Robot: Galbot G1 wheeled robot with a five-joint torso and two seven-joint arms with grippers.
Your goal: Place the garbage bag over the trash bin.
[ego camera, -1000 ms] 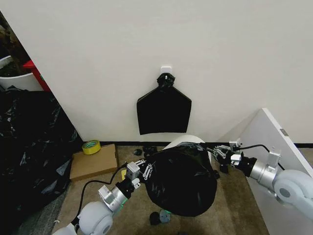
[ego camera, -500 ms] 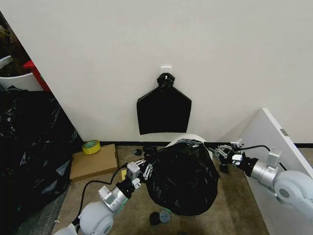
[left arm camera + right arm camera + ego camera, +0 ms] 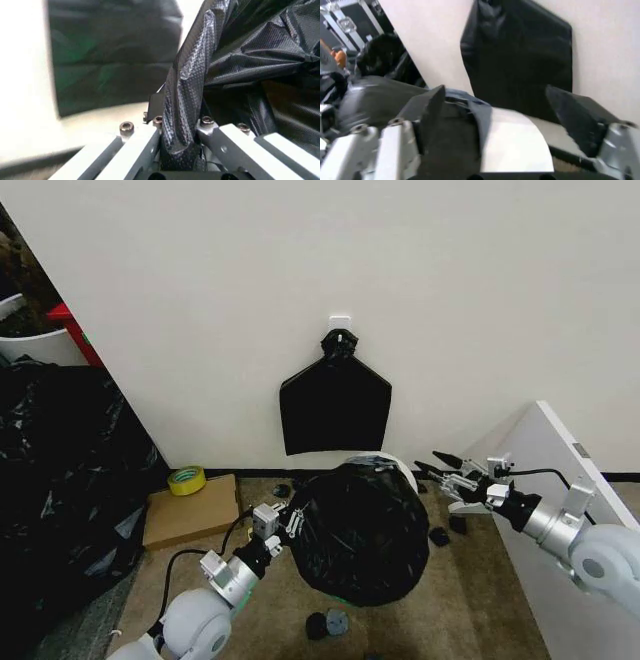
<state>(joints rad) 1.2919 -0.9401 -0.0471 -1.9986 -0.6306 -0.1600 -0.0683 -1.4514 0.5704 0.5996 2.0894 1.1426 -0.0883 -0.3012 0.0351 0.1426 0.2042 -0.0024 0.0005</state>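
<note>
The glossy black garbage bag (image 3: 362, 530) is draped over the trash bin, whose cream-white rim (image 3: 406, 474) shows at the bag's far right side. My left gripper (image 3: 290, 521) is at the bag's left edge, shut on a fold of the plastic; the left wrist view shows the garbage bag (image 3: 186, 123) pinched in my left gripper (image 3: 182, 132). My right gripper (image 3: 432, 464) hovers open just right of the rim, holding nothing. In the right wrist view my right gripper (image 3: 495, 93) is spread wide above the trash bin (image 3: 515, 140), with the black bundle on the wall (image 3: 375, 101) beyond it.
A flat black bundle (image 3: 335, 408) hangs on the wall behind the bin. A cardboard box (image 3: 190, 512) with a yellow tape roll (image 3: 186, 479) lies to the left, beside a heap of black bags (image 3: 60, 470). A white panel (image 3: 545, 480) leans at right. Small dark bits (image 3: 326, 623) litter the floor.
My right gripper has let go of the bag, opened and lifted slightly. The bag has slid lower over the bin. My left gripper still holds its edge.
</note>
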